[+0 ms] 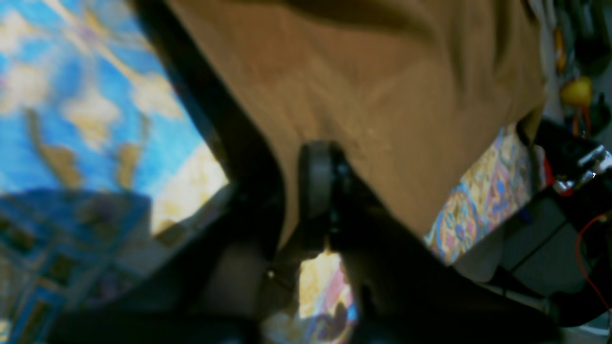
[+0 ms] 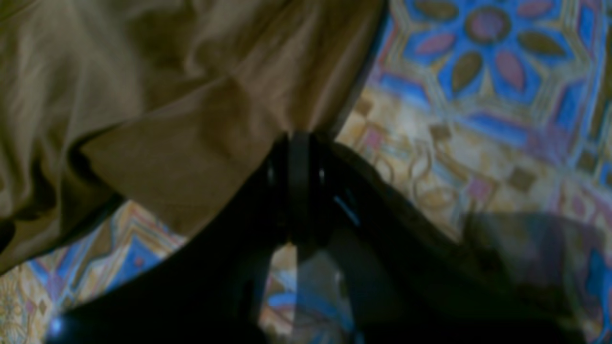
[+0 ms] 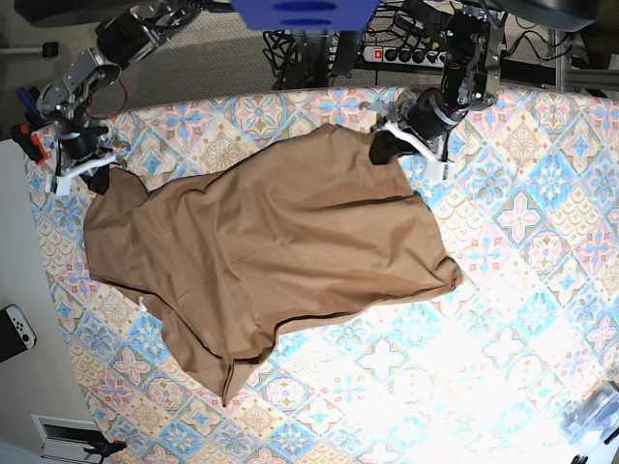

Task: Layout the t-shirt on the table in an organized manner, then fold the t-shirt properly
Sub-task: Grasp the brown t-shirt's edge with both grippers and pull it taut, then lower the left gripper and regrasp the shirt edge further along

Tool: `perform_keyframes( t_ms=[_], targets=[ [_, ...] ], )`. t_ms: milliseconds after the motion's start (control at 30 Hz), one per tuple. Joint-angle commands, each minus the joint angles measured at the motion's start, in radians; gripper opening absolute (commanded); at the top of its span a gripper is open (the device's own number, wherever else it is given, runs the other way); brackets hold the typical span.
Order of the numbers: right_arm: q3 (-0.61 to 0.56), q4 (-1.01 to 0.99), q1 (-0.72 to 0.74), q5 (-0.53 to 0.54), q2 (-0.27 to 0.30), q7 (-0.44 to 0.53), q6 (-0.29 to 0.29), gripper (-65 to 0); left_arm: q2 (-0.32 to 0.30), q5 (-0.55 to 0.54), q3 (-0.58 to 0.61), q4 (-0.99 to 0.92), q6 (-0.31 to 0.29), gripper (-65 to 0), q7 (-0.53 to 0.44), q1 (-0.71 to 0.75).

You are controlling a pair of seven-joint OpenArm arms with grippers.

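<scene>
Closest to each wrist camera, black jaws pinch brown fabric: the left gripper and right gripper both clamp the t-shirt's far edge, probably to stretch it flat; it sprawls creased across the table.

Dim, perhaps motion-blurred wrist views

Robotics lab; power strip, cables
</scene>
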Motion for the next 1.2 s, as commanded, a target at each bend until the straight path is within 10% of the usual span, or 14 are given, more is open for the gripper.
perform_keyframes(
  t_ms=[0,267,567,867,1167],
  targets=[
    [0.002,0.007,-0.002,-0.058,0.008,-0.065,-0.01,-65.0,-0.006,-0.009,0.001,0.023,0.0,-65.0,-0.003,-0.006],
    [0.002,0.088,-0.002,-0.058,0.008,-0.065,-0.01,-65.0,-0.056,-0.014,-0.014,0.344,0.009,-65.0,0.125,0.084],
    [0.002,0.122,-0.002,-0.056,0.008,-0.065,-0.01,-65.0,-0.058,-0.182,-0.324,0.468,0.009,-65.0,0.346,0.123],
    [0.002,0.123,-0.002,-0.056,0.008,-0.065,-0.01,-65.0,-0.036,-0.166,-0.375,0.158,0.009,-65.0,0.735,-0.321],
    [0.002,0.123,-0.003,-0.058,0.008,-0.065,-0.01,-65.0,-0.021,-0.038,-0.317,-0.153,0.006,-62.1,0.761,-0.623]
  ],
)
